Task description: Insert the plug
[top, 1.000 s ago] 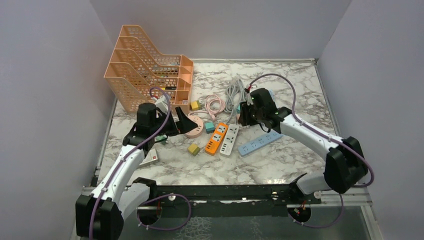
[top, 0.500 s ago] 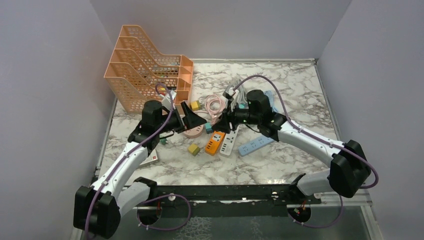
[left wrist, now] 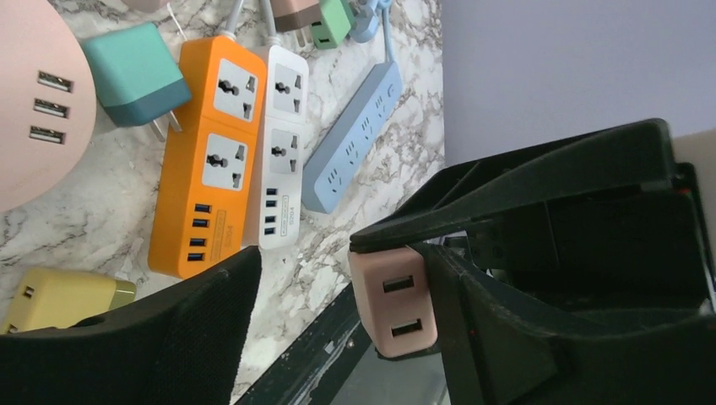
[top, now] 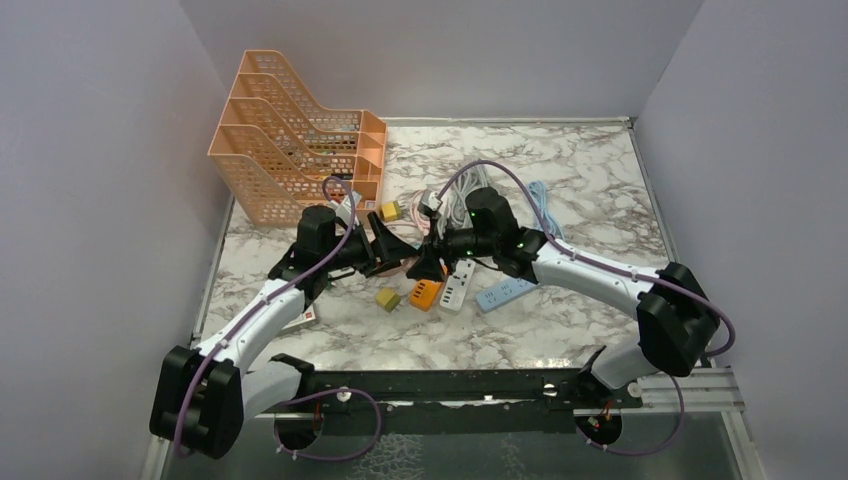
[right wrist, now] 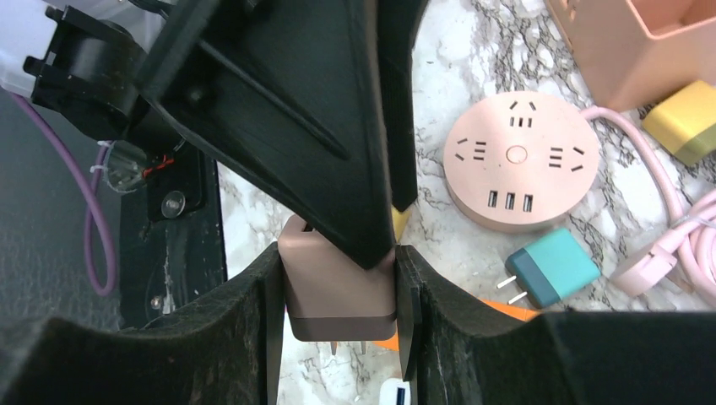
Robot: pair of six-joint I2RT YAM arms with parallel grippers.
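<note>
Desk (top: 600,160) top: white marble pattern with grey veining. Plain pale lavender walls close it in: back wall (top: 450,50), left wall (top: 90,200), right wall (top: 750,150). Black metal rail (top: 450,382) runs along the near edge. Light is even and diffuse, shadows soft.

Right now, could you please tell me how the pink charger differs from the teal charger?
The pink charger is clamped in the right hand, off the table; the teal charger lies free on the marble table beside the round pink strip. The pink charger's prongs hang in the air; the teal charger's lie flat along the marble. Both are small blocky adapters with two prongs.
</note>
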